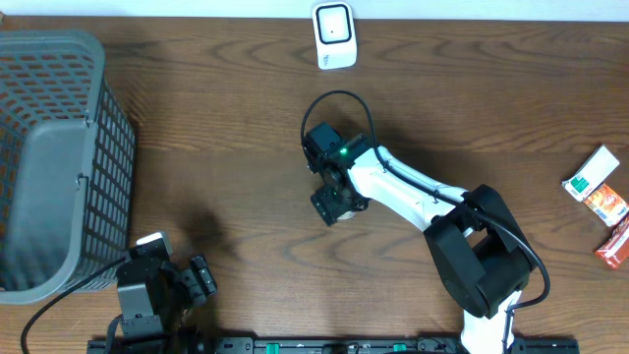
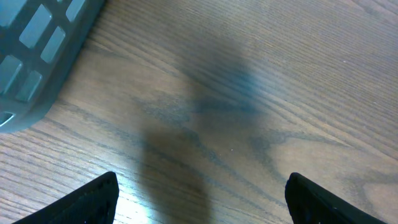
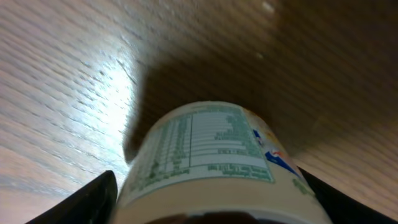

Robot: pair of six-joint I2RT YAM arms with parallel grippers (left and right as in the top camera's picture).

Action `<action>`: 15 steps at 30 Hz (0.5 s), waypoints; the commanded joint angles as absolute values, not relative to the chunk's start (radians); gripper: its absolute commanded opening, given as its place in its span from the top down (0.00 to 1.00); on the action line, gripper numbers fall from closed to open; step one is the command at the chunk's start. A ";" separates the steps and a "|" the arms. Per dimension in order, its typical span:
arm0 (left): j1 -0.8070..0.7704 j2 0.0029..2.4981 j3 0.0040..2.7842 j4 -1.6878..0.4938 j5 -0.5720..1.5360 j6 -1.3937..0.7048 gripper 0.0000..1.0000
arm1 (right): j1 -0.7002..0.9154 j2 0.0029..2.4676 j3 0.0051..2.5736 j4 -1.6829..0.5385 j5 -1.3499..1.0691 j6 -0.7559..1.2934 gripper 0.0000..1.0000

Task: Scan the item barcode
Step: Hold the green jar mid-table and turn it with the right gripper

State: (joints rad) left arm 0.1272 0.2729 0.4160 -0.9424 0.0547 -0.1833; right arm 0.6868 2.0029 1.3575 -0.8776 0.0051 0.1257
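Observation:
A cream jar (image 3: 205, 146) with a green-printed nutrition label fills the right wrist view. It sits between the two dark fingers of my right gripper (image 3: 205, 196), and both fingers are closing in on its sides. From overhead that gripper (image 1: 334, 202) hangs over the middle of the table and hides the jar. The white barcode scanner (image 1: 334, 35) stands at the far edge, well beyond it. No barcode shows on the label's visible side. My left gripper (image 1: 201, 278) rests near the front left, open (image 2: 202, 205) over bare wood with nothing between its fingers.
A grey mesh basket (image 1: 59, 147) takes up the left side, and its corner (image 2: 37, 56) lies close to the left gripper. At the right edge lie a white-and-green box (image 1: 590, 174), an orange packet (image 1: 606, 204) and a red packet (image 1: 614, 241).

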 commanded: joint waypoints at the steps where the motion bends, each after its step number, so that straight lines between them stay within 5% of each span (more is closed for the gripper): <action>1: 0.128 0.271 0.422 -0.945 0.063 -0.178 0.14 | 0.691 2.017 1.351 -0.874 0.017 0.135 0.26; 15: 0.128 0.271 0.422 -0.945 0.063 -0.178 0.14 | 0.687 2.017 1.459 -1.014 0.016 0.290 0.39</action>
